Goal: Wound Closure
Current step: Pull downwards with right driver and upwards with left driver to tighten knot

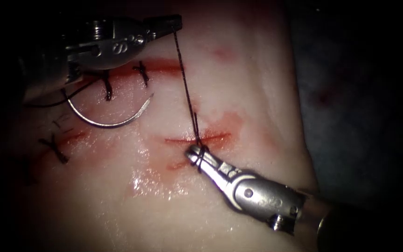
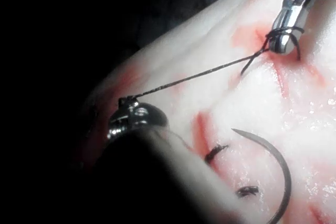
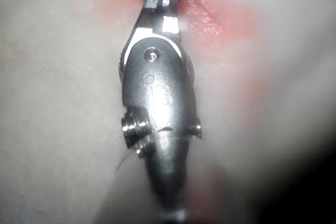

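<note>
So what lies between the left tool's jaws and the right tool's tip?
In the endoscope view, a taut thread runs from the left tool to the right tool, looped around its tip. It crosses bare tissue; the needle lies free alongside.

A tight pool of light falls on the middle of the scene and fades to near black on every side, while to the right lies a dim bluish-grey surface (image 1: 350,93), perhaps a cloth or the worktop, with a faint reddish spot on it.

Legible markings: I read only an S-like mark on the tool (image 3: 157,95) bodies
</note>
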